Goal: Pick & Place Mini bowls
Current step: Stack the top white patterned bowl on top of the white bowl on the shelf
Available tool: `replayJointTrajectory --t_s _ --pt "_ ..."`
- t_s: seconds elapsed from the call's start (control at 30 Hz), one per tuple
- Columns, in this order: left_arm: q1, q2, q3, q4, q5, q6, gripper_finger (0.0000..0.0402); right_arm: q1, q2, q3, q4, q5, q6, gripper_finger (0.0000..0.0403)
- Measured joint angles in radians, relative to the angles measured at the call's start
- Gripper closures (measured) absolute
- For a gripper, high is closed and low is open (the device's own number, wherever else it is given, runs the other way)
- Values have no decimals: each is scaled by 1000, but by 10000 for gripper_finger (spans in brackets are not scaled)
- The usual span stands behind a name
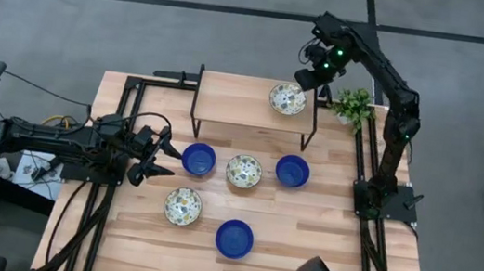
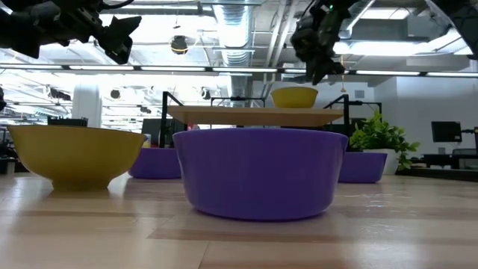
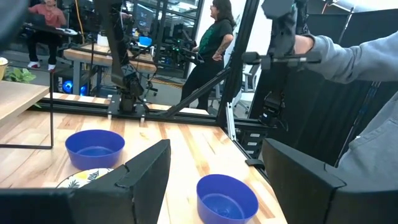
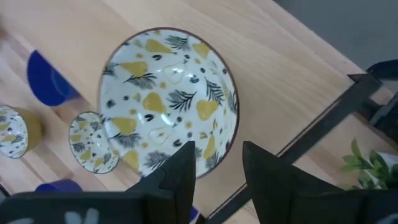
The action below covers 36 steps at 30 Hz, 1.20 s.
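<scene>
Six mini bowls show in the high view. One pear-patterned bowl [image 1: 287,98] [image 4: 168,99] stands on the raised wooden shelf [image 1: 238,93] at the table's far side. My right gripper [image 1: 304,82] [image 4: 214,168] hovers open just above its rim; the low view shows a gap between the gripper [image 2: 320,71] and the bowl [image 2: 293,97]. On the table stand a blue bowl [image 1: 199,159], a patterned one [image 1: 244,170], a blue one [image 1: 293,170], a patterned one [image 1: 183,205] and a blue one [image 1: 235,239]. My left gripper [image 1: 167,156] [image 3: 214,171] is open, raised left of the first blue bowl.
The shelf rests on thin black legs [image 1: 195,115] above the table's far half. A small potted plant [image 1: 354,106] stands by the shelf's right end. Black frame rails [image 1: 125,101] run along the table's sides. A person's sleeve [image 3: 360,56] shows beyond the near edge.
</scene>
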Motion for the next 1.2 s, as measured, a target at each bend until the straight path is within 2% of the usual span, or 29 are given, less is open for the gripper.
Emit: replayJointTrajectory --t_s 0.23,0.63,0.9,1.07,1.2 --pt "0 0 0 0 0 -1 149 87 -110 0 0 0 -65 282" --pt "0 0 0 0 1 -1 149 420 -225 0 34 0 -198 282" --pt "0 0 0 0 2 -2 149 613 -203 1 62 28 -200 282" --pt "0 0 0 -1 2 -2 149 693 -158 0 66 109 -201 282" --pt "0 0 0 -1 2 -9 149 731 -104 0 61 127 -232 282"
